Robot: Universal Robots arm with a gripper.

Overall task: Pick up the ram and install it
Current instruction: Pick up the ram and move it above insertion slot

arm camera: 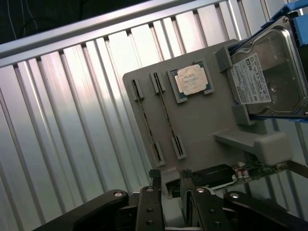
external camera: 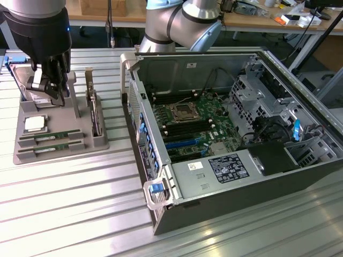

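Ribbed metal tabletop [external camera: 69,214]. Open computer case [external camera: 225,134] on the exterior view's right, motherboard exposed. Grey tray [external camera: 64,158] on the exterior view's left. Front ram stick [external camera: 51,148] [arm camera: 146,120] and rear ram stick [external camera: 51,136] [arm camera: 167,115] stand on edge in the tray's slots, side by side. Silver processor [external camera: 34,124] just behind them. Claw [external camera: 49,92] [arm camera: 170,175] hangs over the tray's far end by the hard drive [arm camera: 269,72], narrowly parted, holding nothing, clear of both sticks.
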